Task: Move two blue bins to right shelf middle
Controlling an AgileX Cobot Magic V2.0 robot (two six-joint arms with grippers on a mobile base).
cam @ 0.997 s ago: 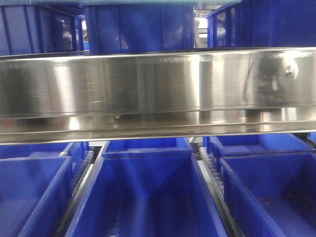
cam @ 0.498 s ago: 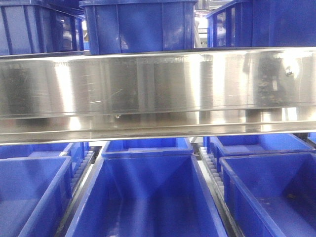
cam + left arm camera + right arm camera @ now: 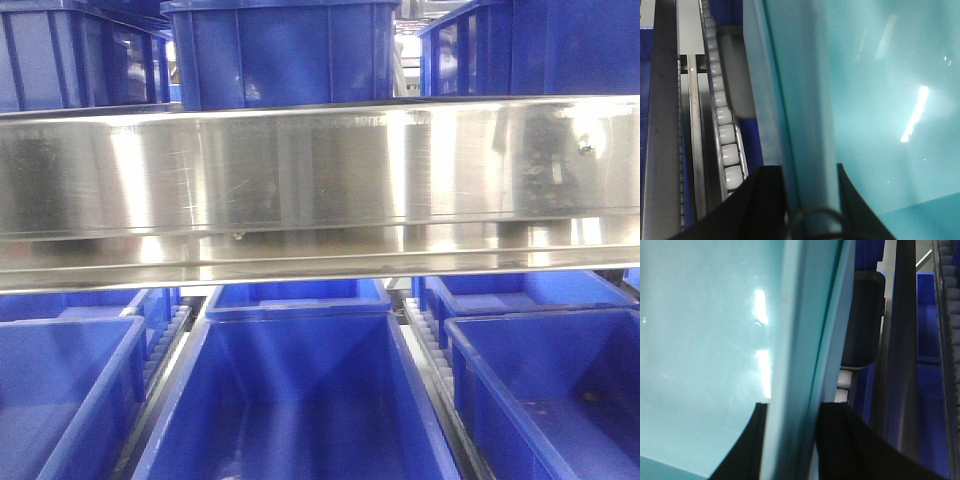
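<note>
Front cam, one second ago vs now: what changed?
Nothing clear: the pale strip that ran along the top edge above the middle royal-blue crate earlier was already gone a second ago, and the crate's rim shows there now. Which way the strip went can't be told. The steel front rail and the lower crates sit as before. The wrist views have no earlier picture to compare.

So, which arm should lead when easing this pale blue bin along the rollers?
Left, marginally. Both the left tool and right tool clamp a wall of the pale blue bin, so they are near equal, but the left wrist view shows a long run of the roller track beside the bin.
</note>
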